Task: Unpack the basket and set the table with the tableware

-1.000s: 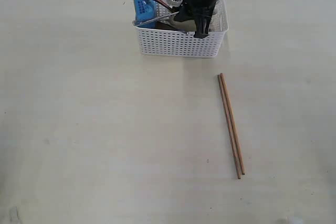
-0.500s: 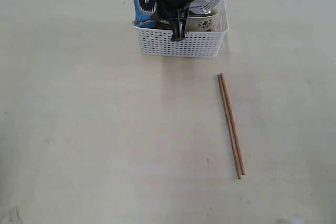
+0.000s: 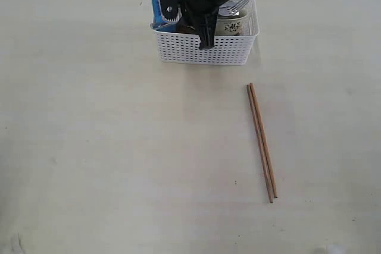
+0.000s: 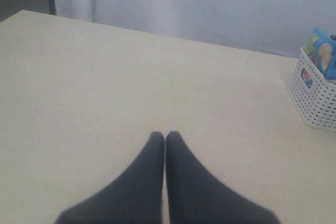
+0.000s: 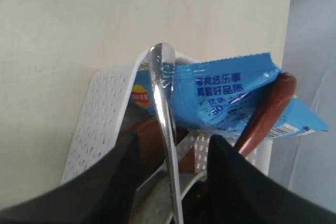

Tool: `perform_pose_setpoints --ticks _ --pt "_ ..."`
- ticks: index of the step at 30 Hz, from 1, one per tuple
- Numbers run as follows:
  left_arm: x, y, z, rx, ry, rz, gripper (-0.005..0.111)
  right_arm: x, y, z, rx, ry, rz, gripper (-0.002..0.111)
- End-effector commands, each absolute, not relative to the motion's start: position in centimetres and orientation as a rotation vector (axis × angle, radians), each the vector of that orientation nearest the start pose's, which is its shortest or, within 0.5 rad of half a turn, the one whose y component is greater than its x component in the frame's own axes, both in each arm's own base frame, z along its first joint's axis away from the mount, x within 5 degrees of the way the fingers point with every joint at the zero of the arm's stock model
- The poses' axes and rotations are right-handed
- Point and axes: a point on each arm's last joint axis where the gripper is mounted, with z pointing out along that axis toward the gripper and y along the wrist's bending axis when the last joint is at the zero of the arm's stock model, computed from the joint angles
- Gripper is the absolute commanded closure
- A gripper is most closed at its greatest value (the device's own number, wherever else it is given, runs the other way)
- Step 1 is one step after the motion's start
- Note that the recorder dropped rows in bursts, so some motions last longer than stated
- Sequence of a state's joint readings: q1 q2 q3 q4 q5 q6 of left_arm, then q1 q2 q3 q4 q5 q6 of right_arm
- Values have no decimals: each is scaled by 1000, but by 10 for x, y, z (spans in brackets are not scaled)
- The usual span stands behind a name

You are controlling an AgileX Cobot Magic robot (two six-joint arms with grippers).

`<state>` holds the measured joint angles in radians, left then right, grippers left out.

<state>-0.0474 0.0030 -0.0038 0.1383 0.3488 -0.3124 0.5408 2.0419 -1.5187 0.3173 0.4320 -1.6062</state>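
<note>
The right end effector [image 5: 172,142], open and holding nothing, stands above the basket [image 3: 202,53] with its jaws either side of the fork [image 5: 161,93], whose long axis runs between them up to the rim; the left end effector [image 4: 165,139], shut and empty, is well apart.

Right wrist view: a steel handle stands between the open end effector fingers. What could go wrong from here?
The shiny steel handle sits nearer one finger of the right end effector, so it may twist or slip at closing. It overlaps the blue snack packet, which lifting might drag out. The basket could shift too.
</note>
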Motion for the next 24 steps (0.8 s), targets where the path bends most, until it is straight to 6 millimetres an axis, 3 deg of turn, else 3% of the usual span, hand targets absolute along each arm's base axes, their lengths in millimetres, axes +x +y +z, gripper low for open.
perform_pose_setpoints --ticks 1,24 --pt "53 2 182 -165 1823 -127 106 394 250 193 -1945 1388 -242 67" --pt "53 2 182 -165 1823 -127 106 403 255 168 -1914 1389 -280 67"
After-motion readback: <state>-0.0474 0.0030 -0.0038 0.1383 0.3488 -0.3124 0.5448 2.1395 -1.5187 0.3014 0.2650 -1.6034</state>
